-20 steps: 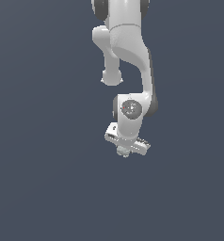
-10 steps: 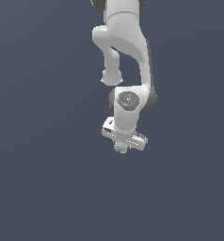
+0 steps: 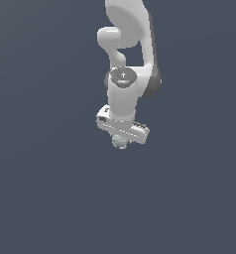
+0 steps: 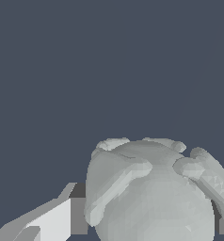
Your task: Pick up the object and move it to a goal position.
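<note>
**The Blob Is Held by the Gripper**

In the exterior view, a white robot arm is seen reaching down from the top of the picture. At its lower end the gripper is pointed down. The object, a small pale grey-green blob, is seen poking out just under the gripper's white body. It is tucked right up against the gripper and partly hidden by it.

In the wrist view, the object is seen very close up. It is round and lumpy, with bumpy ridges across it. One white finger is seen pressed up against one side of the blob. A dark pad is seen touching the blob there. A small bit of dark pad is also seen at the blob's other side, at the edge of the picture. So the gripper is clenched around the blob, which sits between its fingers.

Only plain dark blue-grey ground is seen all around. No table edge or corner can be made out, so the blob's place on a table cannot be told.
</note>
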### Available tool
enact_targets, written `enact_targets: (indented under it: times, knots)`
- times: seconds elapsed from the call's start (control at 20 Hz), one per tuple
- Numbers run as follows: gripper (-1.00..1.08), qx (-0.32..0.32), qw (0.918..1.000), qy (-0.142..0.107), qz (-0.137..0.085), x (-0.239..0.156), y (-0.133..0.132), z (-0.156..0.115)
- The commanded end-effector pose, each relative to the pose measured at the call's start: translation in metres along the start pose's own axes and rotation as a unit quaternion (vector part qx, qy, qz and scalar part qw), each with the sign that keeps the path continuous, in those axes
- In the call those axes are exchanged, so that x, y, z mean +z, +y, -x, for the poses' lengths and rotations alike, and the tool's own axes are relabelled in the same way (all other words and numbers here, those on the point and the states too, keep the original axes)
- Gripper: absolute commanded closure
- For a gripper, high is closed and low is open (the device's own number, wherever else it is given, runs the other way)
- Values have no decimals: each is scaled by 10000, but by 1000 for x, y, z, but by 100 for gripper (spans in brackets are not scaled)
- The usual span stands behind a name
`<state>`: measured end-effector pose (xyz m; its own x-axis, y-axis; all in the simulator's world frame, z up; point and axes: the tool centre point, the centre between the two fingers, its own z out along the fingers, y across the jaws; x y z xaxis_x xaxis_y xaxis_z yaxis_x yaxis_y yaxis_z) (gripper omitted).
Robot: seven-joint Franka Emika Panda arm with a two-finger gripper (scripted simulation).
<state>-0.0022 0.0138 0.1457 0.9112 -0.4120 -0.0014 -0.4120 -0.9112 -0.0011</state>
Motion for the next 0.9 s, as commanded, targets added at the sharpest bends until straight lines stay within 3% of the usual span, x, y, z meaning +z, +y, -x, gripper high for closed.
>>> enact_targets:
  times: [0.0,0.85]
  knots:
    - [108,2,10000,3,-4,-25,14,2]
    - [108,9,10000,1,-6,-213,115,16]
